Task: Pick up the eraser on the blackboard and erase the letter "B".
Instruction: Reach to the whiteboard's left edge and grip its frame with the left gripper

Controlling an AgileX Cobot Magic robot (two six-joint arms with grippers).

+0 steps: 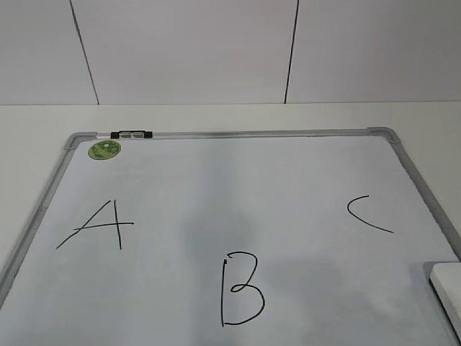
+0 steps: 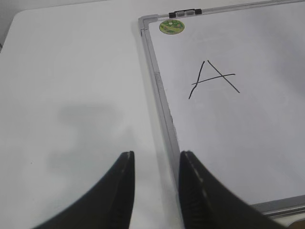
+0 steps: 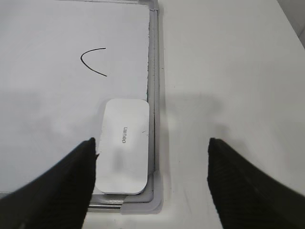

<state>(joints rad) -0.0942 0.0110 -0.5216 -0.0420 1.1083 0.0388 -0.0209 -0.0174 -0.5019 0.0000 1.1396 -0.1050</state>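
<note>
The blackboard (image 1: 252,187) is a white board with a grey frame, lying flat on the table. The black letter "B" (image 1: 241,290) is at its near middle. The white eraser (image 1: 448,288) lies flat in the board's near right corner and also shows in the right wrist view (image 3: 124,145). My right gripper (image 3: 151,140) is wide open above that corner, its left finger beside the eraser's left edge and its right finger over the bare table. My left gripper (image 2: 156,155) is open and empty over the board's left frame edge (image 2: 162,105). Neither gripper shows in the exterior view.
A black "A" (image 1: 97,225) is on the board's left and a "C" (image 1: 367,215) on its right. A round green sticker (image 1: 105,150) and a black clip (image 1: 133,134) sit at the far left corner. White table surrounds the board; a wall stands behind.
</note>
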